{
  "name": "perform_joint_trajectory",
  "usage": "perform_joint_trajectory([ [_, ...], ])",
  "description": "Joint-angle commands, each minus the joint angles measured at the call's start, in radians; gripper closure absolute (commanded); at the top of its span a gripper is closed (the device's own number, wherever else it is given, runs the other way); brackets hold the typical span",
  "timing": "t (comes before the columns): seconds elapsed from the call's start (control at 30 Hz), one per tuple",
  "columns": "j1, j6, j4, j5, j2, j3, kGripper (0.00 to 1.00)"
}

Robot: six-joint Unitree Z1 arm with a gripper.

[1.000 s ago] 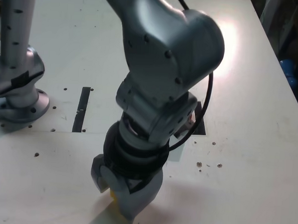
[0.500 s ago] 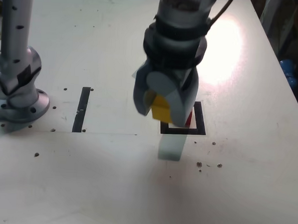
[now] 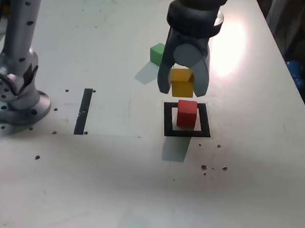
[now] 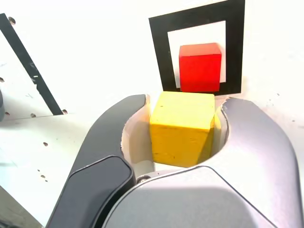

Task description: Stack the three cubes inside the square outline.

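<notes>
Gripper (image 3: 182,87) clasping the yellow block (image 3: 183,83); good placement probably calls for centring it squarely above the red block (image 3: 187,114), lowering gently, then releasing evenly.

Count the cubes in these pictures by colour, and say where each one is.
Red: 1, inside the square outline, cube at
Yellow: 1, held between the fingers
Green: 1, on the table
Total: 3 cubes
</notes>
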Motion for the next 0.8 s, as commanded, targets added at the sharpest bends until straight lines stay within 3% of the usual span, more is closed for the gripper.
perform_joint_trajectory([
  [0.0,0.019,0.017,-0.005,-0.006,0.016,-0.004,0.67],
  [0.77,0.041,0.057,-0.049,-0.030,0.104,-0.007,0.67],
])
